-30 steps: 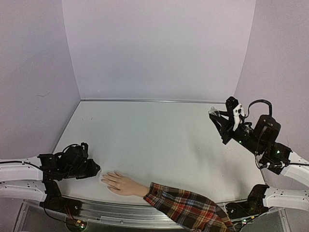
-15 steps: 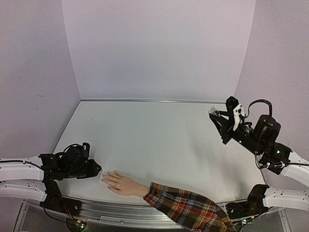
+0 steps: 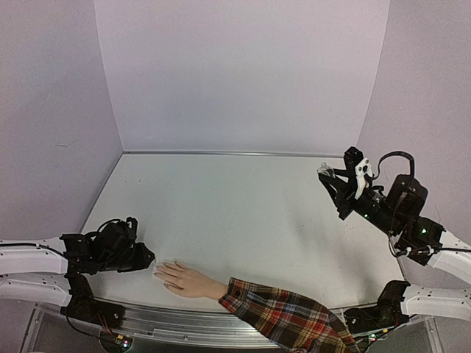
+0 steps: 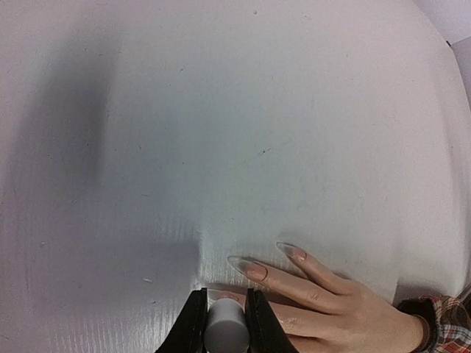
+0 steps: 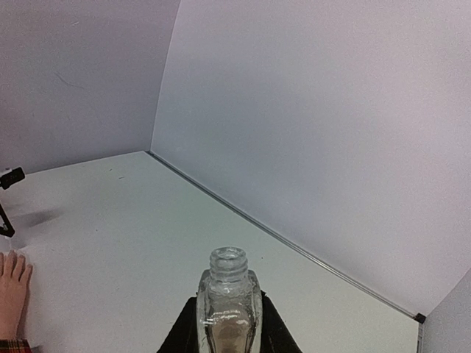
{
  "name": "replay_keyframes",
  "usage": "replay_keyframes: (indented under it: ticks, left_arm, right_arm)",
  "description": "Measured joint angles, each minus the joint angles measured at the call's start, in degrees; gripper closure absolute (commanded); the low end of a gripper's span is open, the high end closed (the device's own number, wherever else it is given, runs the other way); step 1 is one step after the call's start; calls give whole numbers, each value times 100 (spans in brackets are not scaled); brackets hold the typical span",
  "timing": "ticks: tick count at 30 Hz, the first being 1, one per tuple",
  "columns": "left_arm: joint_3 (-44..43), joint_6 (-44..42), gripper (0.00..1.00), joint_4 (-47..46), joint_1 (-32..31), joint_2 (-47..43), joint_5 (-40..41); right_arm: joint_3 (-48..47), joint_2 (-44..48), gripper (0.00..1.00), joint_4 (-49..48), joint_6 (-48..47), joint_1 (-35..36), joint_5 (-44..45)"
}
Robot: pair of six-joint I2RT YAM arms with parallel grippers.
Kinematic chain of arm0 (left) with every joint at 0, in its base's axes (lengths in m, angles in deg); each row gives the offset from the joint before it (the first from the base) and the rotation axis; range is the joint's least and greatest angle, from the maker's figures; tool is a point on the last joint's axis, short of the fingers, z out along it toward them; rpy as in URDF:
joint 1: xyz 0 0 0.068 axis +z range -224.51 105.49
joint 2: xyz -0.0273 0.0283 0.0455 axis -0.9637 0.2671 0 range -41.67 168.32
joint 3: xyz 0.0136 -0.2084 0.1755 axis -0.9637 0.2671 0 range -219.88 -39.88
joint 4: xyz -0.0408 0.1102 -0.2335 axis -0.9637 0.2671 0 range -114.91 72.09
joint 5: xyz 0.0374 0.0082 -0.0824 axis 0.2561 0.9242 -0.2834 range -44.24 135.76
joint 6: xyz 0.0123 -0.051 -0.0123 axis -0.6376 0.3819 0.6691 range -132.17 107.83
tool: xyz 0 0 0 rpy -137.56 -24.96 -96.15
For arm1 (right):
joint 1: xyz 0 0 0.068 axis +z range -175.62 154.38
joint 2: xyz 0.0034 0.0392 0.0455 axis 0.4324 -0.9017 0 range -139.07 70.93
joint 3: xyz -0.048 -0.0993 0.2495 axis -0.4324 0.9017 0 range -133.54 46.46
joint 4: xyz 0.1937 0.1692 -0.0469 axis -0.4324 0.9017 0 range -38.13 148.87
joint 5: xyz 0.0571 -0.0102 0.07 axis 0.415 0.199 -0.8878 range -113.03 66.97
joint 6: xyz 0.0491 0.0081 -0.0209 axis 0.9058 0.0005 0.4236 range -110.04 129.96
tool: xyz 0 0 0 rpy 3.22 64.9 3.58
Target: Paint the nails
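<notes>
Left gripper (image 4: 224,312) clamped on white cap (image 4: 224,332), low beside nails (image 4: 255,270) of mannequin hand (image 3: 188,280), near left of table (image 3: 243,213); brush hidden, probably painting. Right gripper (image 3: 337,185) grips open bottle (image 5: 229,305) upright, well apart at right, presumably for no spill and easy re-dip.

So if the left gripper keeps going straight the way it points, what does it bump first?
Probably the mannequin hand. Its nails lie just ahead of the left gripper, slightly to the right in the wrist view. The gripper is shut on a white cap. Depth is unclear.
</notes>
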Motion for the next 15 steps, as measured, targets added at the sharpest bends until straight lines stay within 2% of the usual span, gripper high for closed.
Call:
replay_keyframes:
  ticks: [15]
  left_arm:
    - [0,5,100,2,0,111,11]
  right_arm:
    - [0,-2,100,0,16,0,-105]
